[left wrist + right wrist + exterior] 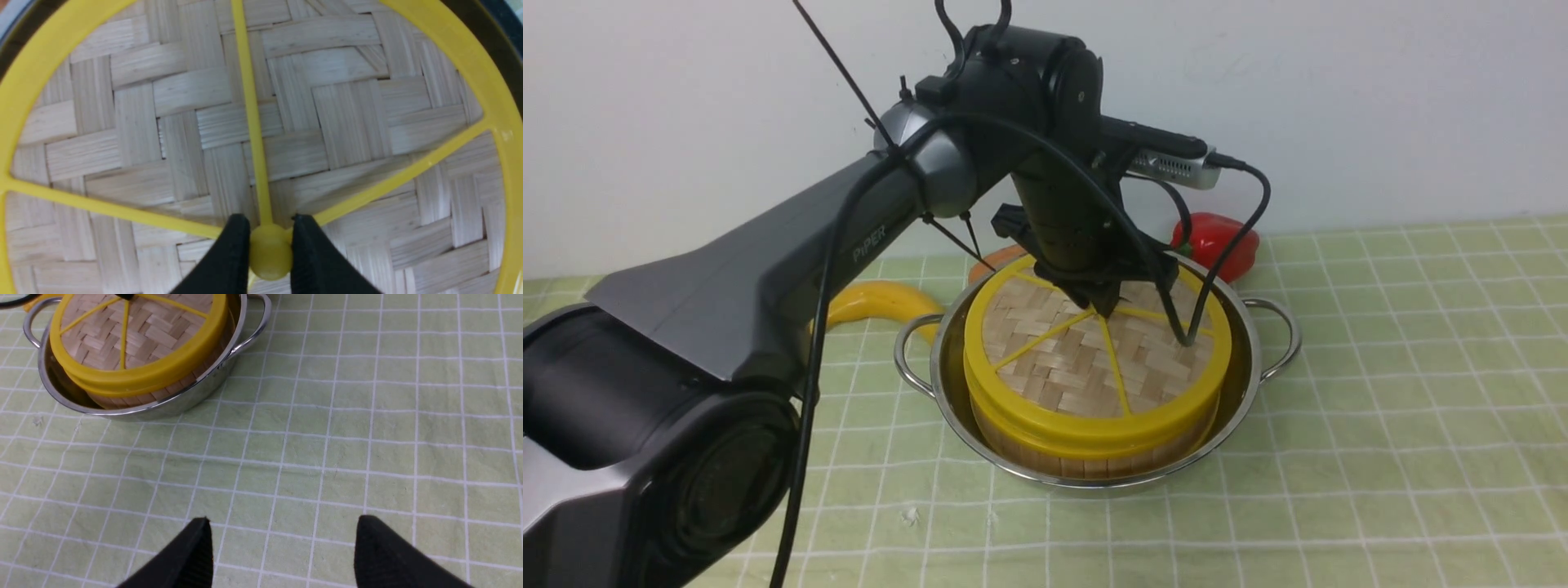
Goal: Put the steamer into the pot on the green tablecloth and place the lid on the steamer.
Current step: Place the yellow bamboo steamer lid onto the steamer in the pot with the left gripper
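Fingers [233,253] of the left gripper [269,224] pinched narrow on the hub of the lid [1086,359], seated on the steamer [1094,461] inside the pot [1245,384], mid green tablecloth [1380,425]. Right gripper [284,522] splayed wide, empty, over bare cloth. Behind and beside the pot, near the far edge: one red pepper [1217,241], one banana [874,304]. White wall [1339,98] beyond.

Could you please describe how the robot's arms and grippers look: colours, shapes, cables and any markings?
The left arm is dark grey and black with rounded joints, one silver-grey; it carries the pale lettering "PiPER". Black cables run along it. The left gripper and right gripper both have black, tapering fingers, finely ribbed on the right one.
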